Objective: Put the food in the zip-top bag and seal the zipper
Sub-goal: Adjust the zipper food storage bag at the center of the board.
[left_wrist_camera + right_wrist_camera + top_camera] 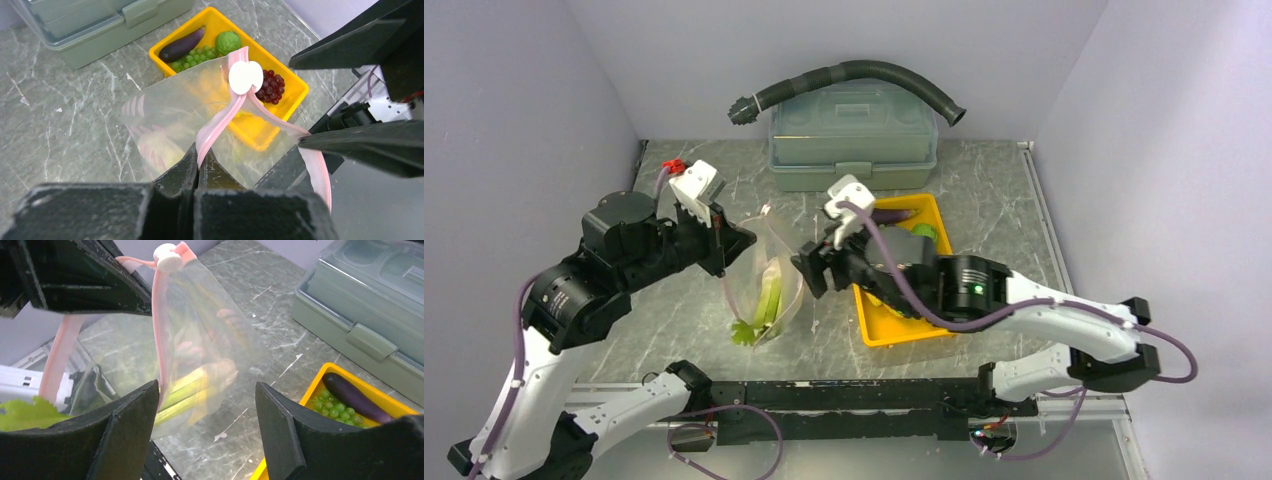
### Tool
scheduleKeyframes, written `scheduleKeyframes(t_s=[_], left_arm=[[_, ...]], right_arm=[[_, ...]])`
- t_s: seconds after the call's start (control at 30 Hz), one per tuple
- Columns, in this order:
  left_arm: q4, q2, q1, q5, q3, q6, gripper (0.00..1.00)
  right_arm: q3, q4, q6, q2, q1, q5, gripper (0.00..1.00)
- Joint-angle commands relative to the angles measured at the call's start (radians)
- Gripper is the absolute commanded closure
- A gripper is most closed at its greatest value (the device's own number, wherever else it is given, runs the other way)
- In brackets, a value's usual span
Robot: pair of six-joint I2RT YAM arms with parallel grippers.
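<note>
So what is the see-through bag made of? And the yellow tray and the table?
The bag looks like thin, soft clear plastic: it crumples and the celery shows through. The yellow tray looks like hard, smooth, slightly shiny plastic. The table looks like grey marble with white veins, maybe only a printed pattern.

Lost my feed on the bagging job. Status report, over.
Left gripper shut on the zipper, zip-top bag hanging open. Right gripper open beside it. Celery inside; eggplant and grapes in yellow tray. Nothing blocking.
</note>
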Motion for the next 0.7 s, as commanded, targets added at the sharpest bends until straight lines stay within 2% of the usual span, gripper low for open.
scheduleKeyframes(t_s=[0.0, 0.2, 0.47, 0.67], left_arm=[[-0.010, 0.027, 0.001, 0.087, 0.067, 0.064, 1.00], [-0.020, 0.042, 0.001, 0.181, 0.088, 0.097, 1.00], [-0.062, 0.061, 0.001, 0.373, 0.160, 0.164, 1.00], [-0.084, 0.056, 0.002, 0.476, 0.181, 0.205, 1.00]], right_arm=[[-0.097, 0.093, -0.014, -0.154, -0.002, -0.057, 0.24], [-0.193, 0.099, -0.020, -0.293, -0.006, -0.019, 0.18], [-0.221, 0.023, -0.003, -0.344, -0.032, 0.025, 0.14], [-0.281, -0.010, -0.055, -0.386, -0.056, -0.058, 0.13]])
